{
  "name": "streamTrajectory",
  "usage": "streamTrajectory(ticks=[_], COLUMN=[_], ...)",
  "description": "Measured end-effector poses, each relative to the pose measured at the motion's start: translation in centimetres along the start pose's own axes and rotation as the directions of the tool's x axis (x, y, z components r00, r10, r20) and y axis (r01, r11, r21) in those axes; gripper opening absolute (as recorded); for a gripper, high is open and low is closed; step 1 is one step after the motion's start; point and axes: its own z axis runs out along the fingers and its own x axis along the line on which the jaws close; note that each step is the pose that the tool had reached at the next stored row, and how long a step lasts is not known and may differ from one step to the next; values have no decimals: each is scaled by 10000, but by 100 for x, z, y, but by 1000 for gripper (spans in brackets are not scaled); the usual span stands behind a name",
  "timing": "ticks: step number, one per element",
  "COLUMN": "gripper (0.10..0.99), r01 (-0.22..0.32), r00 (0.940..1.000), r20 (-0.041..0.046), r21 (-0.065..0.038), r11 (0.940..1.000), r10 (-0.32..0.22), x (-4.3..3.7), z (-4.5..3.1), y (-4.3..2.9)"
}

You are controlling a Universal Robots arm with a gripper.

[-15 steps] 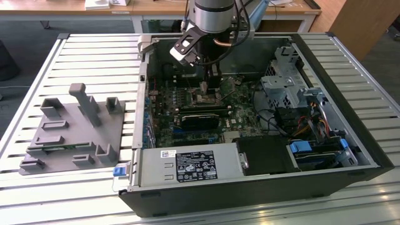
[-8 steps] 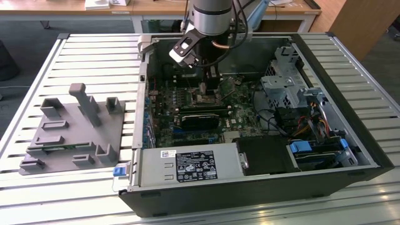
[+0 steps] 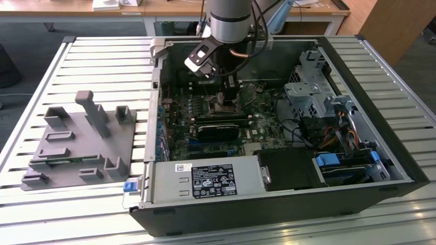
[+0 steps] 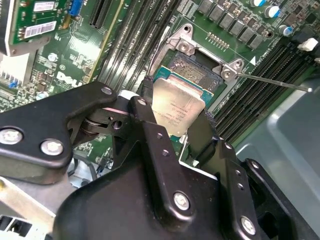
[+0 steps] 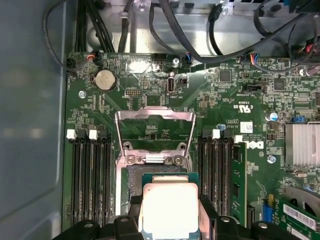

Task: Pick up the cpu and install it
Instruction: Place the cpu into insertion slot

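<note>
One gripper (image 3: 229, 94): upper middle, exterior view; your fingers clamp the cpu (image 4: 177, 107).
cpu: above the open socket (image 4: 196, 74); contact unclear.
Writing: faint print on its top.

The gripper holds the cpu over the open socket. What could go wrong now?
1. The cpu in the gripper covers only part of the socket; lowered off-centre, it may bend contacts.
2. The open load plate stands close to the chip's edge and might catch it.
</note>
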Motion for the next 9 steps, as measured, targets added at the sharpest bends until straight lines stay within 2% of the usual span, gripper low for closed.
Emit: streamTrajectory(ticks=[9], gripper=[525], r01=[-2], r00=[10000], r20=[1], r21=[0], r11=[10000], r10=[2], x=[1], z=[40], y=[-2])
